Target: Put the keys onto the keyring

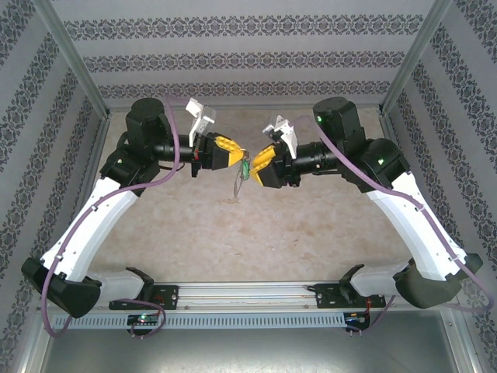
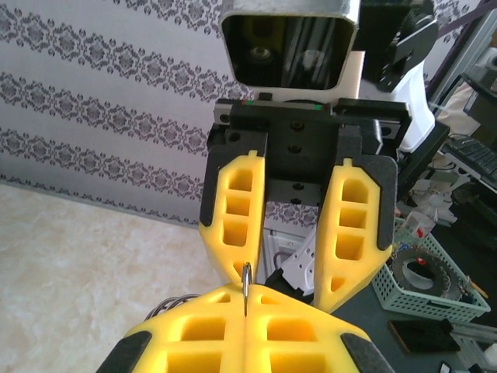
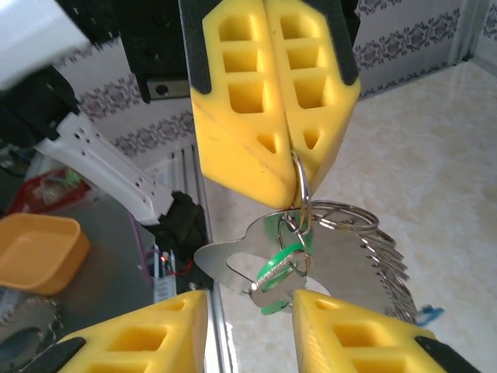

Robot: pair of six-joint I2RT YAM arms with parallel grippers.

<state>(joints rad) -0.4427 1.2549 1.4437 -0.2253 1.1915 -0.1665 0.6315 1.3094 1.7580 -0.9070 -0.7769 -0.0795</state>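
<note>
Over the middle of the beige stone-patterned table (image 1: 311,225), the top external view had the left gripper (image 1: 238,152) and the right gripper (image 1: 256,163) meeting nearly tip to tip, one arm reaching in from each side. A speck of green sat between the yellow tips and a thin grey strand hung below it, clear of the table. It was too small there to sort key from ring.

From the left wrist view, the left gripper's yellow fingers were pressed together on the keyring (image 2: 245,281), a thin grey metal loop standing upright and edge-on out of the seam. Straight ahead, the right gripper faced it with fingers spread, and the loop lined up with the left-hand finger.

From the right wrist view, the loop hung long axis down from the left gripper's pinched tips. Below it dangled the key (image 3: 233,268), a small flat silver metal blade with a light green plastic tag, beside a fanned bunch of grey metal rings (image 3: 365,241) and a small blue tag (image 3: 432,315). The key lay between the right gripper's spread fingers, seemingly touching neither, so the right arm was the nearer to take it. The key was already hanging from the loop.
</note>
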